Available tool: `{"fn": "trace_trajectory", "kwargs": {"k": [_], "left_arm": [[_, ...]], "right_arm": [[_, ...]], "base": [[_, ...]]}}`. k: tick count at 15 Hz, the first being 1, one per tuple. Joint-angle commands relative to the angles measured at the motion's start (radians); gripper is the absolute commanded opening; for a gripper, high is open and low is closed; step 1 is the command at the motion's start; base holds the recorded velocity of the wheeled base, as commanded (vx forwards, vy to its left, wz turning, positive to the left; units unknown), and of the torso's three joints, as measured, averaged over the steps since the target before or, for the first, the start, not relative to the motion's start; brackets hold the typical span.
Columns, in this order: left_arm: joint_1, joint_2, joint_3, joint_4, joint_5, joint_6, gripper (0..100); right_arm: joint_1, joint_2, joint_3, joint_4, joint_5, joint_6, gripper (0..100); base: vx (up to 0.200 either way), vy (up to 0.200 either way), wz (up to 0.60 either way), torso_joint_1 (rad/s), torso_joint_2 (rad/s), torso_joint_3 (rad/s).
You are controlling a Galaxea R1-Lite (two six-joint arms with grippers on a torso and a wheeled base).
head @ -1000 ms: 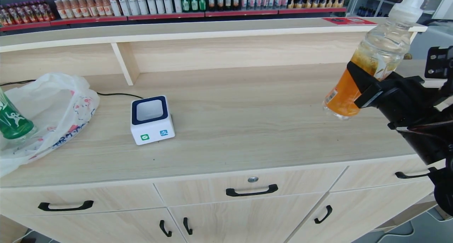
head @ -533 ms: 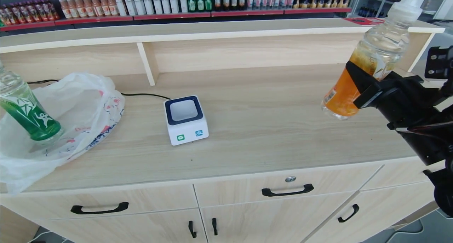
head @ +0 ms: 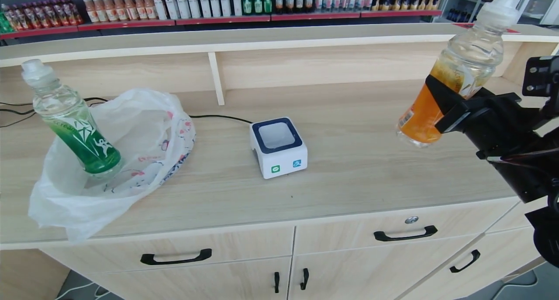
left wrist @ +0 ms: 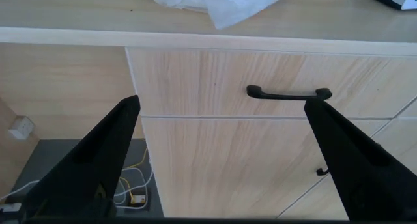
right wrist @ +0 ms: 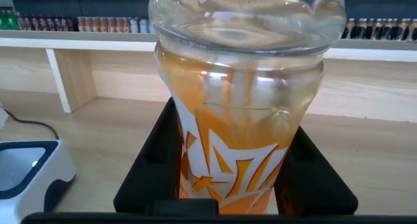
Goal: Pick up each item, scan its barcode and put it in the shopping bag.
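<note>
Though apart, two bottles (head: 83, 134) (head: 469, 60), one bag (head: 144, 116)

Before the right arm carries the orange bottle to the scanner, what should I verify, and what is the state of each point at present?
1. Right gripper shut on orange bottle: ok.
2. Bottle's scannable side turned toward scanner: cannot tell.
3. Scanner window uncovered, facing up: ok.
4. Shopping bag mouth open, green bottle leaning in it: ok.
5. Left gripper open, low before the drawers, out of the way: ok.
</note>
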Motion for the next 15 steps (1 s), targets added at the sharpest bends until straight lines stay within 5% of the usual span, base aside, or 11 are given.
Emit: {"fn": "trace_trajectory", "kwargs": {"k": [1, 9, 15], "left_arm": [[0.000, 0.000, 0.000, 0.000, 0.000, -0.001, 100], [0.000, 0.000, 0.000, 0.000, 0.000, 0.001, 100], [0.000, 0.000, 0.000, 0.000, 0.000, 0.004, 100]], "right_arm": [[0.001, 0.018, -0.018, -0.001, 0.000, 0.001, 0], [0.000, 0.019, -0.004, -0.001, 0.000, 0.024, 0], [0.000, 0.007, 0.008, -0.001, 0.002, 0.025, 0]], "base": [[0.000, 0.200, 0.00, 0.002, 0.00, 0.002], [0.000, 0.200, 0.00, 0.004, 0.00, 0.005], [0.000, 0.000, 0.00, 0.000, 0.00, 0.000]]}}
